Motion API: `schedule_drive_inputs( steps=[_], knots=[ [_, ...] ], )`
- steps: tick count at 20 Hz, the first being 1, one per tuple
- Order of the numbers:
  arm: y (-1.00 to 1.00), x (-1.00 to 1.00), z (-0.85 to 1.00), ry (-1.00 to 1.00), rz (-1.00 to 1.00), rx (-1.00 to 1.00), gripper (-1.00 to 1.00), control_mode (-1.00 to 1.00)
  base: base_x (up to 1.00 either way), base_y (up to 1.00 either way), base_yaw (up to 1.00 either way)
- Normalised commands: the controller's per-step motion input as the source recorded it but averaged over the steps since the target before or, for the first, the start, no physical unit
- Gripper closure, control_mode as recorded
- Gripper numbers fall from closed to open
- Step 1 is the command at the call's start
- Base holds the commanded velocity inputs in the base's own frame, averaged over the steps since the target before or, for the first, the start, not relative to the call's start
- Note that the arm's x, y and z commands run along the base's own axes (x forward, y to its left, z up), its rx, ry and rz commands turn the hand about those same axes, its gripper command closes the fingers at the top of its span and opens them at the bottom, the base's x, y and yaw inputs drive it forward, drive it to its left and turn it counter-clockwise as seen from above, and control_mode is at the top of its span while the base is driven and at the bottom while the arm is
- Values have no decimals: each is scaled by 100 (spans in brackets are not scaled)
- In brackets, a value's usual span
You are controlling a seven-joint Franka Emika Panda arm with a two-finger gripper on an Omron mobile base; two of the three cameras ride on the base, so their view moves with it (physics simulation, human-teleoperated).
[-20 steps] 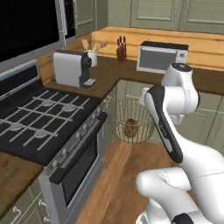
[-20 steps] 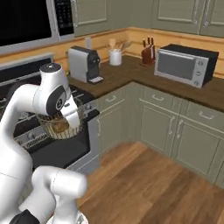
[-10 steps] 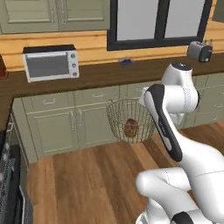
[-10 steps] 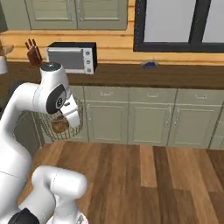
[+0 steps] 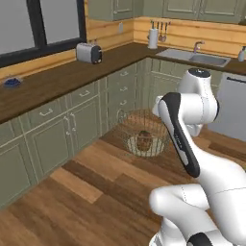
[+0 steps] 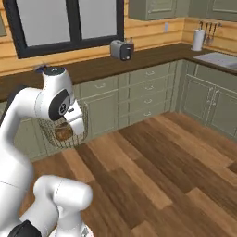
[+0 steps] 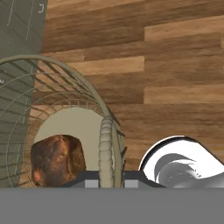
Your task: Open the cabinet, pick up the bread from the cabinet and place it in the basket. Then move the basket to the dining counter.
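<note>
The basket (image 5: 129,127) (image 6: 79,127) of thin pale wire mesh hangs in the air over the wooden floor, in front of the arm. My gripper (image 7: 105,178) is shut on the basket's rim (image 7: 89,89), and the rim wire runs up between the fingertips. The bread (image 5: 143,141) (image 6: 62,133) (image 7: 58,160), a small brown lump, lies on the basket's bottom. In the left base view my own forearm hides the gripper. The cabinet and the dining counter are out of view.
A dark worktop backed by orange planks runs along the wall over olive base cabinets (image 5: 53,129) (image 6: 143,92). On it stand a toaster (image 5: 89,53) (image 6: 122,49) and a paper towel roll (image 5: 153,38) (image 6: 198,40), beside a sink (image 5: 194,56) (image 6: 217,58). Wooden floor (image 6: 162,162) lies open to the right.
The whole picture has swung round: the stove, coffee machine and microwave have left the views, and window, toaster and sink have come in. The basket with the bread stays in the gripper.
</note>
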Motion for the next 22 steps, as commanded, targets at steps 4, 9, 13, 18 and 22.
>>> schedule_drive_inputs(
  steps=[4, 9, 13, 18, 22],
  knots=[
    [0, 0, 0, 0, 0, 0, 100, 100, 0, 2, -100],
    [0, 0, 0, 0, 0, 0, 100, 100, 0, 4, -100],
    [0, 0, 0, 0, 0, 0, 100, 100, 0, 7, -100],
    [0, 0, 0, 0, 0, 0, 100, 100, 0, -11, -87],
    [0, 0, 0, 0, 0, 0, 100, 100, 0, -95, -24]
  ],
)
